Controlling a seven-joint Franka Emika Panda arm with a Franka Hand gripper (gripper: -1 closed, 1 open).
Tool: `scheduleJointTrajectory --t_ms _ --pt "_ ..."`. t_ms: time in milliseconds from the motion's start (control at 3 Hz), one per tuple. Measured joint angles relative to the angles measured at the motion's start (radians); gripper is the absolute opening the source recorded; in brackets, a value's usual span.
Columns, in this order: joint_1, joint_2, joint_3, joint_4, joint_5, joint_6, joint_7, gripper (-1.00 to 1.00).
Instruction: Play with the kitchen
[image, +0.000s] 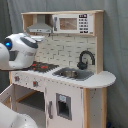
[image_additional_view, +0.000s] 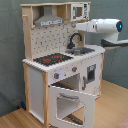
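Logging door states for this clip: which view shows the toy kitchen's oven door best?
The second exterior view: the oven door hangs swung open below the stovetop, its window facing the camera. In the first exterior view the robot arm covers that side, so only an edge of the door shows.

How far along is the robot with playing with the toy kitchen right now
Done: the oven door under the stovetop of the kitchen is swung open to the side. In hand: nothing visible; the arm sits beside the counter at faucet height, and its gripper is in sight in both exterior views. Left: the microwave and the small door under the sink look shut and untouched.
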Motion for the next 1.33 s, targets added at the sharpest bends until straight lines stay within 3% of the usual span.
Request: scheduleJointTrajectory --t_ms 1333 --pt "0.198 -0.231 0.202 -0.114 0.179 -0.193 0.072 1.00"
